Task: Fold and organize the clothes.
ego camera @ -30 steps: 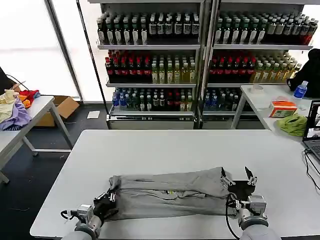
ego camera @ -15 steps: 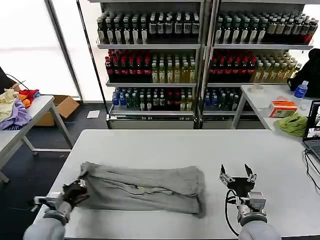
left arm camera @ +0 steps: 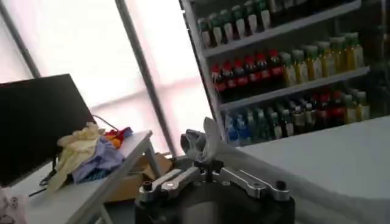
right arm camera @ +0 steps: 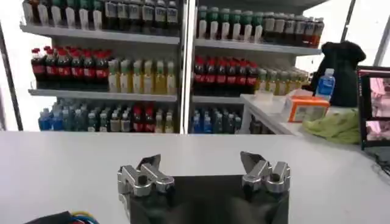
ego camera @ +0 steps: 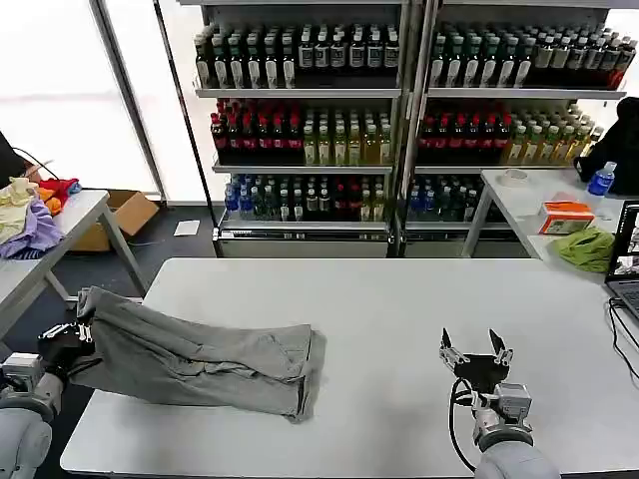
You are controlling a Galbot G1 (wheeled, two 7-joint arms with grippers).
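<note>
A: What is the biggest thing in front of the robot?

B: The white table (ego camera: 399,309). Beyond it, away from both grippers, stand the drink shelves (ego camera: 399,120), full of bottles.

A: And the garment?

B: A light grey shirt (ego camera: 200,349), folded into a long bundle, lies on the table's left part. It stretches from the left gripper toward the table's middle, and the end at that gripper hangs past the table's left edge. In the left wrist view the grey cloth (left arm camera: 204,143) rises bunched between the fingers.

A: So the left gripper has it?

B: Yes. The left gripper (ego camera: 70,339) sits off the table's left edge, its fingers closed tight on the shirt's end (left arm camera: 210,167).

A: The right one?

B: The right gripper (ego camera: 477,351) hovers over the table's right part, well apart from the shirt, fingers spread wide with nothing between them (right arm camera: 204,176).

A: Anything smaller around?

B: Beside the left gripper, on its outer side, a side table (ego camera: 60,235) carries a heap of purple, yellow and red fabrics (ego camera: 30,215). Far beyond the right gripper a lime-green cloth (ego camera: 587,247) lies on another table, near an orange box (ego camera: 565,216).
</note>
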